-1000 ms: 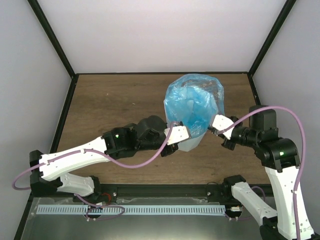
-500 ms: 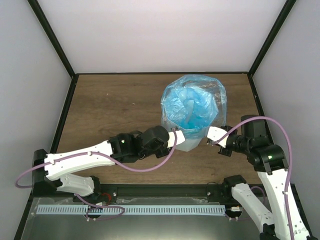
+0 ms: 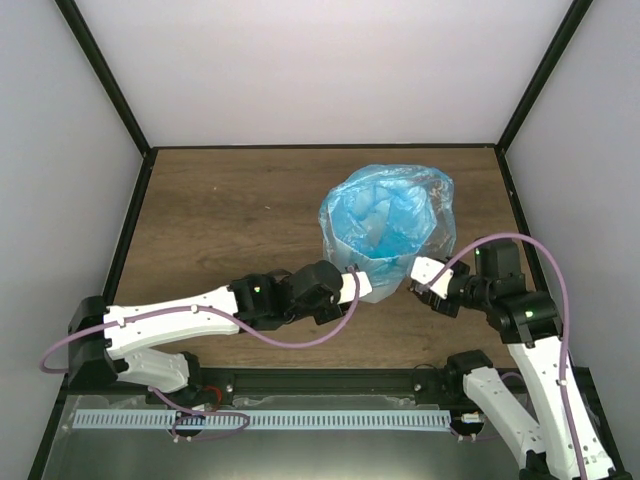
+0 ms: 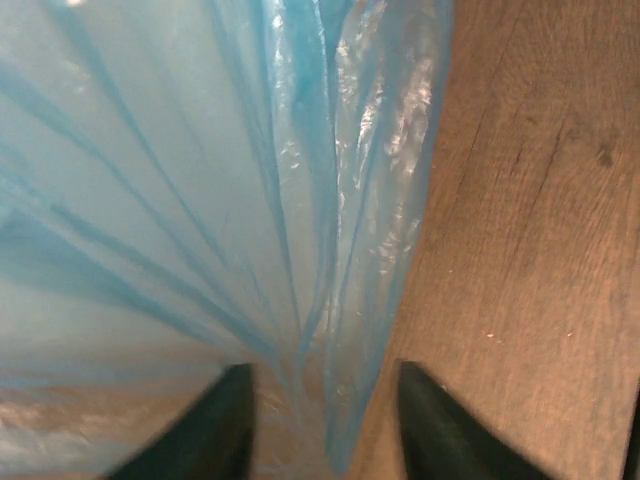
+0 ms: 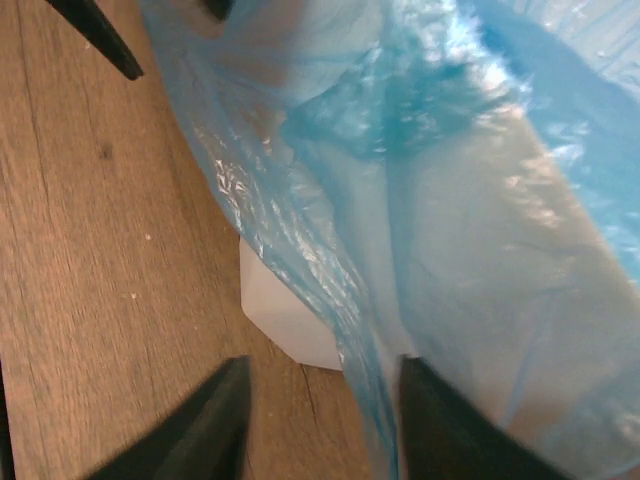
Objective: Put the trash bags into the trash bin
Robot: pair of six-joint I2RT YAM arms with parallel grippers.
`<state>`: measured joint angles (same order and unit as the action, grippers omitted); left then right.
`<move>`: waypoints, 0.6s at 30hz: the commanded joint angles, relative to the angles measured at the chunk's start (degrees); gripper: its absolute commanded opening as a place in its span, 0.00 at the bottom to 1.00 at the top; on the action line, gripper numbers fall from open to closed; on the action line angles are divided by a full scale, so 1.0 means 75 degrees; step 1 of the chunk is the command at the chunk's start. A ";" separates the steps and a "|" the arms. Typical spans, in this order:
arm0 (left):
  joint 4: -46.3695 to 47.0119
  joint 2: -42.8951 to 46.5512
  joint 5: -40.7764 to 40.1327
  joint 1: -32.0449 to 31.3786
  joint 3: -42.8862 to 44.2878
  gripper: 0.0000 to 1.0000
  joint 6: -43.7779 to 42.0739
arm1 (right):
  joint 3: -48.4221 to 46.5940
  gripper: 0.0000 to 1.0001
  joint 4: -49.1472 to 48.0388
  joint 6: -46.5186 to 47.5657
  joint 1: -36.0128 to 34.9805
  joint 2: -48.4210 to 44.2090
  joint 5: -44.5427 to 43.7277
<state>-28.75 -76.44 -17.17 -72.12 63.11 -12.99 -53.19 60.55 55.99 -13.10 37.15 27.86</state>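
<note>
The light-blue trash bag [image 3: 385,220] lines the white trash bin [image 3: 380,291], its mouth spread over the rim and its skirt draped down the outside. My left gripper [image 3: 352,285] sits low against the bin's near-left side. In the left wrist view this gripper [image 4: 325,430] is open, and the bag's [image 4: 200,200] loose hem hangs between the spread fingers. My right gripper [image 3: 418,272] is at the bin's near-right side. It is open [image 5: 325,425] too, with a fold of film [image 5: 330,270] dangling between its fingers above the bin's white base [image 5: 285,320].
The bin stands right of centre on the brown wooden table [image 3: 230,210], inside black-framed white walls. The black frame post [image 3: 520,110] rises at the back right. The left arm's fingers [image 5: 95,35] show at the top left of the right wrist view.
Both grippers went from shut on the bag's hem to open. Both arms moved down and nearer, and the bag's skirt now reaches further down the bin's sides.
</note>
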 commanded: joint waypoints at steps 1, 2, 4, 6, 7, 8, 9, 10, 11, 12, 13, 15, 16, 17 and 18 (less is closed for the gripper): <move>-0.0086 0.0119 0.0212 -0.0039 0.0215 0.55 0.0275 | -0.0556 0.55 0.0583 0.0056 -0.0045 -0.0163 0.0371; -0.0153 0.0200 0.0301 -0.0043 0.0256 0.60 0.0336 | -0.0827 0.59 0.0747 0.0000 -0.0044 -0.0185 0.0447; -0.0250 0.0455 0.0646 -0.0074 0.0279 0.66 0.0441 | -0.1358 0.62 0.1040 -0.0101 -0.0040 -0.0220 0.0551; -0.0320 0.0769 0.1219 -0.0108 0.0312 0.69 0.0514 | -0.1827 0.62 0.1369 -0.0217 -0.0045 -0.0241 0.0587; -0.0374 0.0939 0.1542 -0.0111 0.0356 0.70 0.0529 | -0.2039 0.62 0.1468 -0.0292 -0.0044 -0.0248 0.0590; -0.0428 0.1070 0.1796 -0.0108 0.0444 0.71 0.0567 | -0.2216 0.62 0.1549 -0.0363 -0.0043 -0.0250 0.0590; -0.0491 0.1207 0.1992 -0.0103 0.0554 0.72 0.0608 | -0.2383 0.62 0.1591 -0.0463 -0.0043 -0.0237 0.0587; -0.0546 0.1316 0.2116 -0.0110 0.0712 0.73 0.0631 | -0.2555 0.62 0.1557 -0.0634 -0.0043 -0.0209 0.0551; -0.0597 0.1413 0.2177 -0.0105 0.0891 0.74 0.0662 | -0.2792 0.62 0.1437 -0.0883 -0.0045 -0.0156 0.0481; -0.0636 0.1497 0.2115 -0.0110 0.1066 0.74 0.0699 | -0.2984 0.61 0.1255 -0.1205 -0.0046 -0.0049 0.0384; -0.0626 0.1559 0.1969 -0.0111 0.1271 0.74 0.0749 | -0.3094 0.59 0.1029 -0.1589 -0.0046 0.0103 0.0204; -0.0590 0.1595 0.1201 -0.0081 0.1650 0.76 0.1007 | -0.3588 0.58 0.0648 -0.2504 -0.0046 0.0549 -0.0158; -0.0610 0.1546 0.0526 -0.0012 0.1859 0.78 0.1241 | -0.3790 0.58 0.0510 -0.2865 -0.0046 0.0781 -0.0262; -0.0694 0.1426 -0.0058 0.0079 0.2089 0.78 0.1447 | -0.3960 0.57 0.0342 -0.3228 -0.0044 0.0992 -0.0353; -0.0832 0.1276 -0.0519 0.0207 0.2349 0.79 0.1618 | -0.4085 0.57 0.0134 -0.3551 -0.0046 0.1155 -0.0457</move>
<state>-33.15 -65.12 -8.21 -72.60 75.13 -6.70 -79.46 67.48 42.65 -13.13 40.42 28.60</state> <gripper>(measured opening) 0.777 0.575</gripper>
